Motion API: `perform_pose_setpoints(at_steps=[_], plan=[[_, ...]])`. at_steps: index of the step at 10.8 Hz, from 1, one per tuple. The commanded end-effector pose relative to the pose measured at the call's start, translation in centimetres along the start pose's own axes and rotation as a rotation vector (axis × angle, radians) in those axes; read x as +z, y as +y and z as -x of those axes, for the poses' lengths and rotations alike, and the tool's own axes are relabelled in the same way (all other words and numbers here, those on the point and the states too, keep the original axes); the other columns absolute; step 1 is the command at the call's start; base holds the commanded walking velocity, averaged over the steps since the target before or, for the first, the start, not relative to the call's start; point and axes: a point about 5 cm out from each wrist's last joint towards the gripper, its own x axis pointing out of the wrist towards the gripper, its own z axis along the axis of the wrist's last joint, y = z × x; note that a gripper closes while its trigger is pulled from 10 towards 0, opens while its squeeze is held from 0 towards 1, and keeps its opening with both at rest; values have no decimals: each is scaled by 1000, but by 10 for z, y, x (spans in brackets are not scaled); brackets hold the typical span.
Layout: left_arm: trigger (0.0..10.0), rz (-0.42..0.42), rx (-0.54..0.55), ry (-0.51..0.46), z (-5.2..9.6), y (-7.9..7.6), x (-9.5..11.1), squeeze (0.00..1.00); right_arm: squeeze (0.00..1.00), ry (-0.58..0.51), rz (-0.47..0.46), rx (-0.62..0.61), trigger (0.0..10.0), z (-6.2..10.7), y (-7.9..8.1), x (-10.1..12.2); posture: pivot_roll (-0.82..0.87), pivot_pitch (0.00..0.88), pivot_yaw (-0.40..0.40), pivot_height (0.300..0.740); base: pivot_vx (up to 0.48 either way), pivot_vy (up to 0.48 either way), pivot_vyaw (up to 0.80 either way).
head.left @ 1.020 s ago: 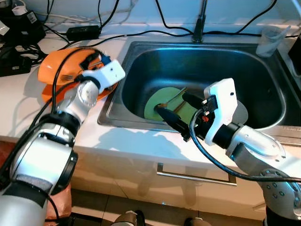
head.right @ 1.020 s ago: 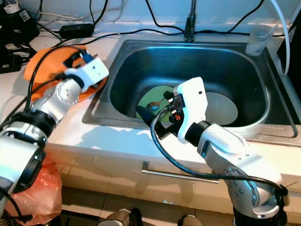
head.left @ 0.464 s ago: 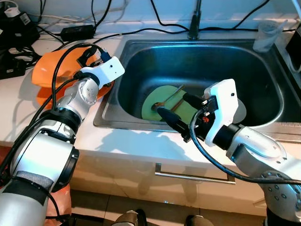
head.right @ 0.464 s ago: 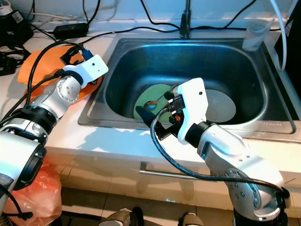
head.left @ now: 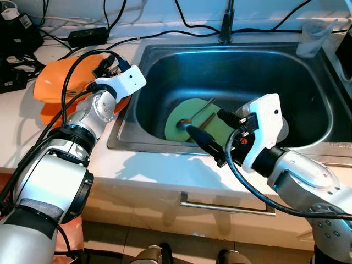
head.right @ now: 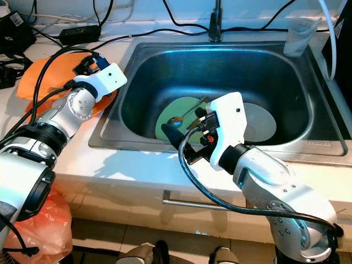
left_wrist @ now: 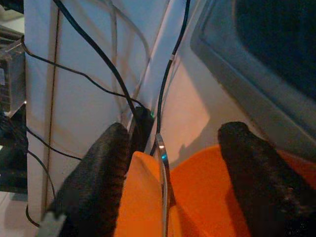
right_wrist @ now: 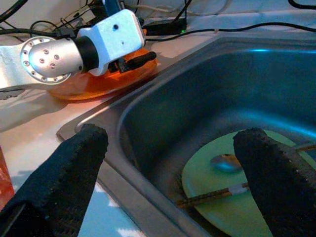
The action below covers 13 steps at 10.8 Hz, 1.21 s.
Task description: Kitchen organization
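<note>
1. White tabletop (head.left: 22,118) with a steel sink (head.left: 165,66) set into it; everything below is placed relative to the sink. Faucet base (head.left: 225,33) sits at its back rim, a clear cup (head.left: 312,38) at its back right corner, and black cables (head.left: 165,34) run along the tabletop behind it.
2. Green plate (head.left: 190,118) lies flat on the sink floor, front-centre. A spoon (right_wrist: 224,162) and a pair of chopsticks (right_wrist: 212,196) rest on it. A grey plate (head.right: 261,122) lies just to the right of it, also on the sink floor.
3. Right end effector (head.left: 208,129) hangs over the sink's front rim, just above the green plate's near edge, fingers (right_wrist: 74,163) spread wide and holding nothing. In the right wrist view the plate and utensils sit between the two fingers.
4. Orange plates (head.left: 60,82) are stacked on the tabletop just left of the sink. Left end effector (left_wrist: 170,163) is over them, fingers (left_wrist: 98,168) apart; a fork (left_wrist: 163,187) lies on the orange surface between them.
5. Versus 1.0 s ago: the whole view has shifted slightly, so the camera moved. Right end effector has crept a little to the right, back off the green plate. Left one is roughly where it was.
6. Hard to tell: whether the left fingers touch the orange plates. The grey plate is partly hidden behind the right wrist housing.
</note>
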Motion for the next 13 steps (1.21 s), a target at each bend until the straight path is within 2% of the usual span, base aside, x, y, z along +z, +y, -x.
perform_pose_setpoints(at_steps=[1,13], plan=[[0,-18,24,19,-1,7,-2,0,0,-6,0,9,10000,2,3,1,-194,164,150,740,0,0,0],[0,-43,70,53,2,11,-13,0,0,1,-3,-3,10000,3,2,1,-194,161,143,740,0,0,0]])
